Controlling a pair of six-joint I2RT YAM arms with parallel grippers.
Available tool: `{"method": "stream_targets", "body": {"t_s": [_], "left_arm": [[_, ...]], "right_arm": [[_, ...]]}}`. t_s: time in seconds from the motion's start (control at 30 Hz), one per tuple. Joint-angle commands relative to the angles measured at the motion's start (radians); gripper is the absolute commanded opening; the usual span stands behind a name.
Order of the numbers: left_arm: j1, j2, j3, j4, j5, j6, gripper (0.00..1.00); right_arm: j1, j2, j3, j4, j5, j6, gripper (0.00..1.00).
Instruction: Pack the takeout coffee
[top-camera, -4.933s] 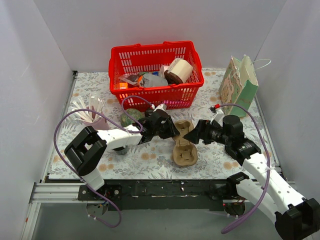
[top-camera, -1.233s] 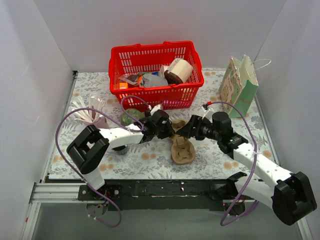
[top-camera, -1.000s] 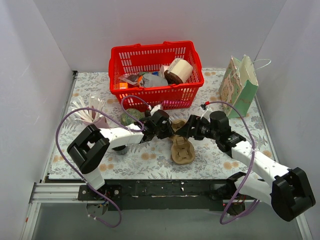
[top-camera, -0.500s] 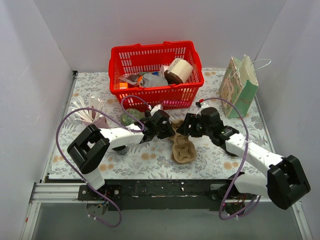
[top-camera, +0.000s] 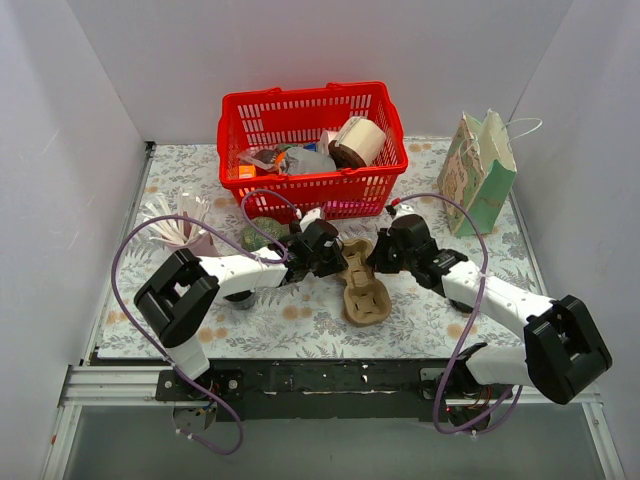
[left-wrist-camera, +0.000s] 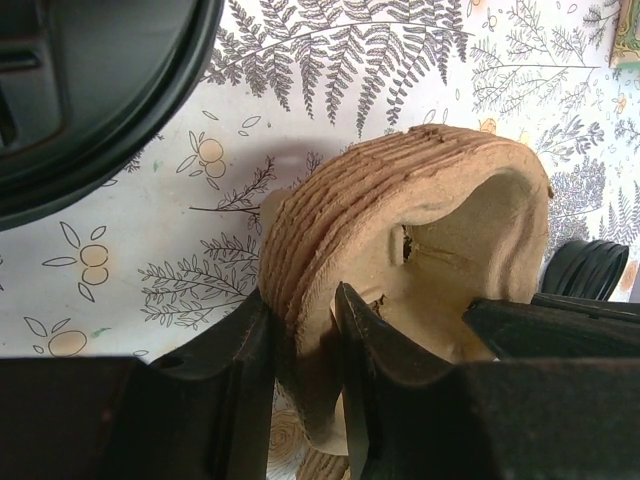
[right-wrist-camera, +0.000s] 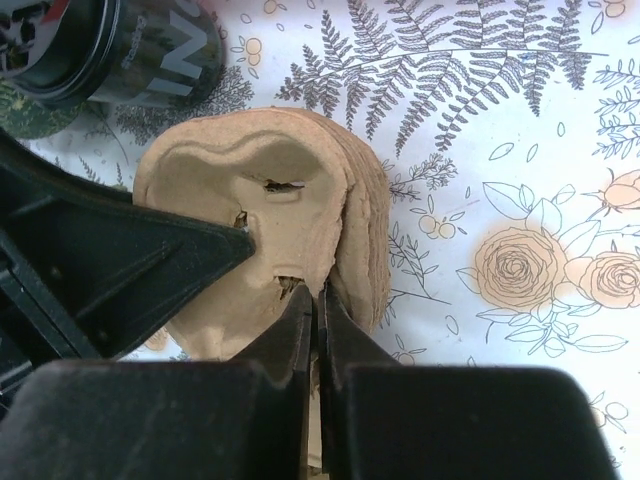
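So the left pincer (left-wrist-camera: 303, 300) is clamped on the pulp cup carriers (left-wrist-camera: 400, 200). You can see the ribbed, nested edges squeezed between its two fingers, so it's got the whole thickness of the stack wall. The right pincer (right-wrist-camera: 315, 295) comes in from the other side. It's clenched almost flat, with the tips pinched right at the thin rim of the top carrier's cup pocket.

From above, both pincers meet at the far end of the carriers (top-camera: 365, 295), left pincer (top-camera: 335, 258) on the left and right pincer (top-camera: 372, 260) on the right. The carriers sit mid-tabletop, and the near end looks to be resting on the flowery tabletop (top-camera: 300, 320).

A black cup with white lettering (right-wrist-camera: 150, 50) stands just beside the carriers on the left. Further out there's a red basket (top-camera: 300, 100) at the far side, full of stuff. A pale green paper gift bag (top-camera: 480, 170) stands far right.
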Motion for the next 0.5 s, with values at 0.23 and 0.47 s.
{"method": "stream_targets", "body": {"t_s": [0.23,0.47], "left_arm": [[0.025,-0.125,-0.020,0.084,0.208,0.023,0.39],[0.057,-0.124,-0.035,0.078,0.194,0.023,0.28]], "right_arm": [[-0.008,-0.118,-0.150,0.258,-0.254,-0.230,0.01],[-0.008,-0.248,-0.256,0.452,-0.394,-0.304,0.01]]}}
